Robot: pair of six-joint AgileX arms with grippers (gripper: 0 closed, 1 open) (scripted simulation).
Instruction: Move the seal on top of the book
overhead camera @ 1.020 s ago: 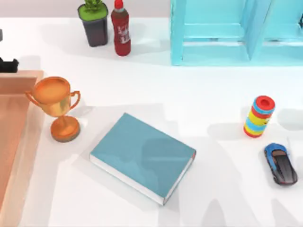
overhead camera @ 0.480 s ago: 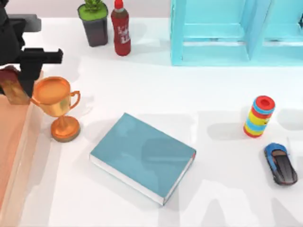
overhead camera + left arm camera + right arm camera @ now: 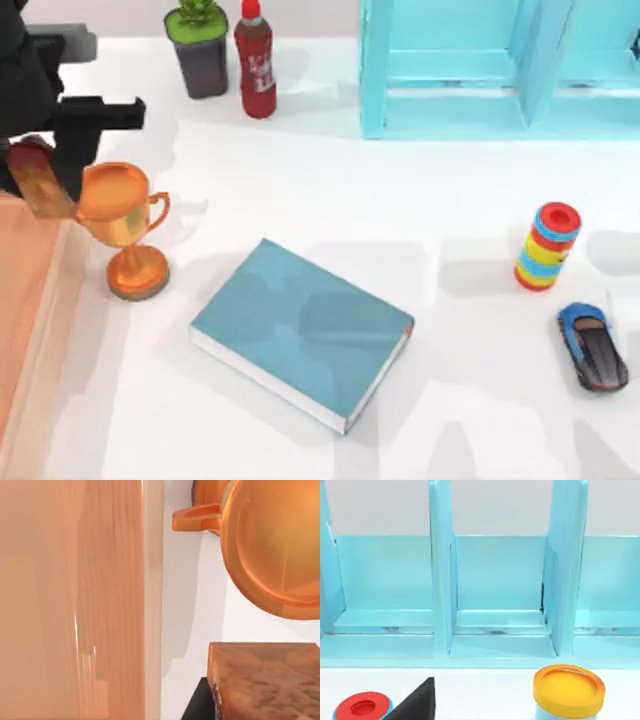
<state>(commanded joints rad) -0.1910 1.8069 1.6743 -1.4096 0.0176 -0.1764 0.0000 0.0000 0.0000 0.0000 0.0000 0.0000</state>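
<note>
The seal (image 3: 38, 190), a small block with a reddish top and tan-brown body, hangs tilted at the far left, above the wooden box's edge and just left of the trophy's cup. My left gripper (image 3: 50, 165) is shut on it. The left wrist view shows the seal's brown body (image 3: 265, 680) close up, next to the trophy (image 3: 275, 545). The book (image 3: 300, 330), teal with white page edges, lies flat near the table's middle, right of and nearer than the seal. My right gripper (image 3: 417, 705) is parked, facing the shelf.
An orange trophy (image 3: 125, 225) stands between the seal and the book. A wooden box (image 3: 25, 300) lines the left edge. A plant pot (image 3: 200, 50) and a red bottle (image 3: 256, 65) stand at the back, beside a light-blue shelf (image 3: 480, 70). At the right are a ring stack (image 3: 547, 247) and a toy car (image 3: 593, 347).
My left arm came in over the wooden box from the left edge and holds the seal. Since half a second ago it has shifted slightly right, and the seal has tilted.
</note>
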